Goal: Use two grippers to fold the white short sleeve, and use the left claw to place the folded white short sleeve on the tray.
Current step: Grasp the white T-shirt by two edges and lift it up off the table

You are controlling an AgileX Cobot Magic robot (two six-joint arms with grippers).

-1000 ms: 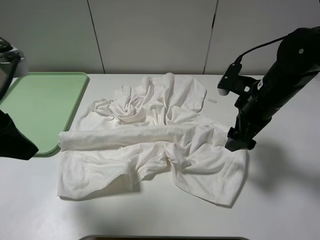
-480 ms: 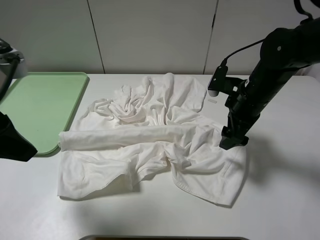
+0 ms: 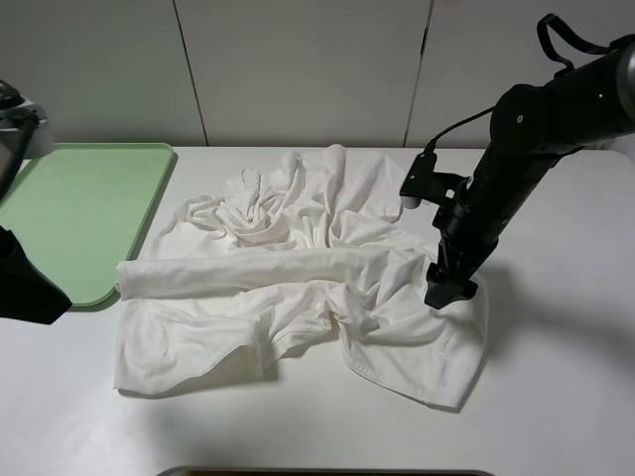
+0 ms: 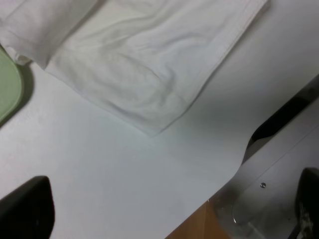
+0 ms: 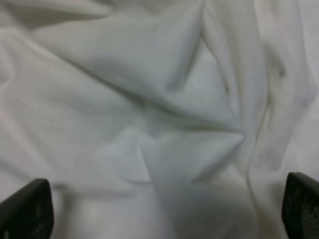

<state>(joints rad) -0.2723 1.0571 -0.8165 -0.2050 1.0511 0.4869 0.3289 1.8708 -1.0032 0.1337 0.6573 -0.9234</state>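
The white short sleeve (image 3: 298, 273) lies crumpled and spread across the middle of the table, with a rolled band running across it. The light green tray (image 3: 79, 208) sits at the far left and holds nothing. My right gripper (image 3: 448, 293) points down onto the shirt's right part. In the right wrist view its fingers are wide apart (image 5: 162, 214) with wrinkled cloth (image 5: 149, 114) between them. My left claw (image 3: 25, 288) hangs at the left edge by the tray's front corner. It is open (image 4: 167, 209) above bare table, near the shirt's front left corner (image 4: 144, 64).
The white table (image 3: 556, 397) has bare room to the right of the shirt and in front of it. Its front edge and a metal plate (image 4: 269, 199) show in the left wrist view. A white panelled wall (image 3: 298, 69) stands behind.
My right gripper has moved left and down, from the shirt's right edge onto the cloth. The left claw has barely shifted.
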